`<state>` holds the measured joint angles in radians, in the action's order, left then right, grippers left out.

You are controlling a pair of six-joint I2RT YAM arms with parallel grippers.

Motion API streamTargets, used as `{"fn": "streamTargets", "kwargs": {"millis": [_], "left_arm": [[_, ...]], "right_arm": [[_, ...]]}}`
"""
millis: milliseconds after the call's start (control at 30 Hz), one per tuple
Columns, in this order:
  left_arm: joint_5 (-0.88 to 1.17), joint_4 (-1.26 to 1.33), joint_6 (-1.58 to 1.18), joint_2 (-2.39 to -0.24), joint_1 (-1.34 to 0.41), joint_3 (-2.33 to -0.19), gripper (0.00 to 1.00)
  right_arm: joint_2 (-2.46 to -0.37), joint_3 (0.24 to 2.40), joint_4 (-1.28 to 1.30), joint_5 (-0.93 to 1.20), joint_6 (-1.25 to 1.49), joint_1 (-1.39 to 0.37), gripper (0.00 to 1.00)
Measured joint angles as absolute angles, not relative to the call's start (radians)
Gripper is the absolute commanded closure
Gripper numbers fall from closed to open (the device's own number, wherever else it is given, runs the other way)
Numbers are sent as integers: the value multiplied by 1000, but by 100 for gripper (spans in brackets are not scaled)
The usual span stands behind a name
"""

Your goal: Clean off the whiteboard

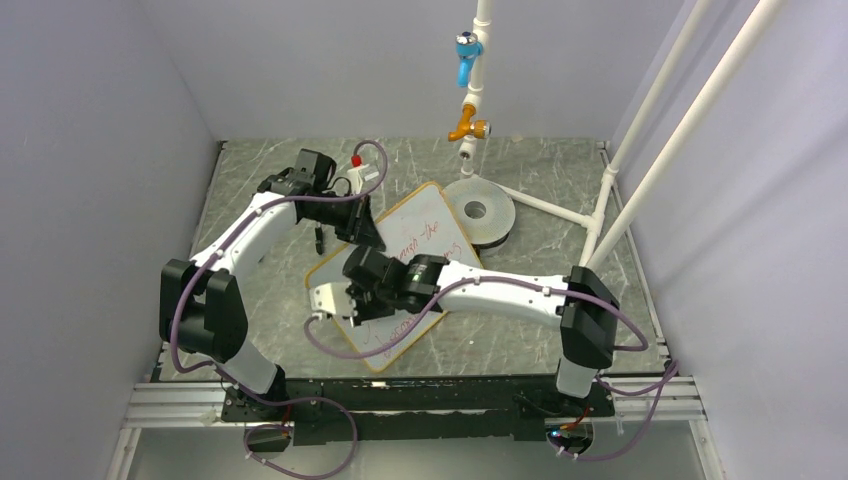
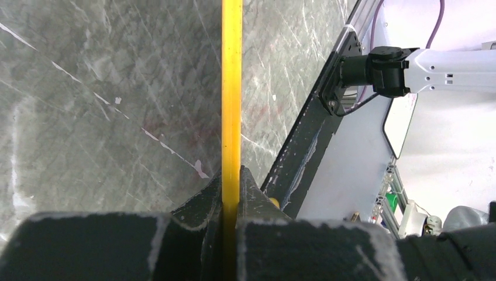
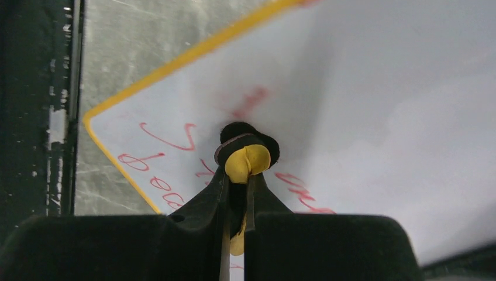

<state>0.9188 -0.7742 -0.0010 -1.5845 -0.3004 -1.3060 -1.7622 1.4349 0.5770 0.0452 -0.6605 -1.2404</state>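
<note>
Yellow rims the whiteboard [image 1: 430, 225], and you can see it held up at a tilt above the middle of the grey stone table [image 1: 560, 200], one corner pointing toward the arm bases.

Your left gripper [image 1: 352, 225] is at the far left side of the board. In the left wrist view, the left gripper [image 2: 231, 181] is pinched tight on the thin yellow frame [image 2: 231, 88], which runs straight up between the two fingers. You see the board edge-on there, with the table [image 2: 88, 88] on both sides of it.

Your right gripper [image 1: 345, 305] reaches across the near part of the board. In the right wrist view, the right gripper [image 3: 237, 193] is squeezed shut on a small yellow eraser [image 3: 247, 161] with a black pad at its tip. The pad looks to be touching the white face of the board [image 3: 380, 88].

Red writing [image 3: 158, 137] shows just to the left of the pad and below it, near the board's corner. A fainter red smudge sits just above the pad. More red lines [image 1: 425, 232] show on the far half of the board.

A round grey disc [image 1: 480, 212] lies just beside the board's far right corner.
</note>
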Motion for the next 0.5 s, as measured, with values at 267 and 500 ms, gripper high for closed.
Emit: {"fn": "streamTargets", "kwargs": {"millis": [267,500], "left_arm": [[919,-756,-16,-1584,-292,-1306,100],[918,-786,-8,-1584,-301,-1301,100]], "right_arm": [[-1712,1431,574,60,-627,-1143,100],[-1739,1375,548,33,-662,-1275,100]]}}
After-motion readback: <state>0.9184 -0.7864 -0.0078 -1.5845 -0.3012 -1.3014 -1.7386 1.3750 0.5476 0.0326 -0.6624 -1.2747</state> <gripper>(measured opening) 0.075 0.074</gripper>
